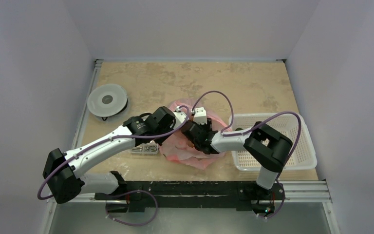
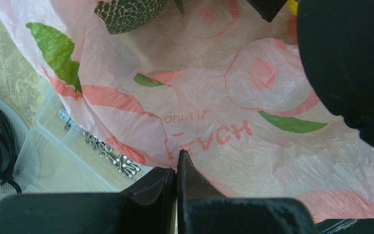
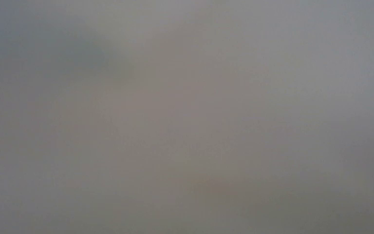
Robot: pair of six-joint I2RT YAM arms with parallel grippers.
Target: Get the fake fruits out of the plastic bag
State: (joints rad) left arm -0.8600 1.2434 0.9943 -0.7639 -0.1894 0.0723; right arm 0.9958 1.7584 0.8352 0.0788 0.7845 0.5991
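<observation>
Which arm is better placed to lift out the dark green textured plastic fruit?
Right. The left gripper is shut on the rim of the thin pink printed plastic bag, holding it open. The right gripper is in the bag's mouth near the dark green plastic fruit, though its jaws are hidden.

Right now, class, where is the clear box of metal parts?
Top view: the clear box sits at the pink bag's left edge, beside the left arm.

Parts box (image 1: 144, 149) sits just left of the plastic bag (image 1: 195, 158), white basket (image 1: 299, 151) just right; far tabletop (image 1: 224, 83) lies open.
</observation>
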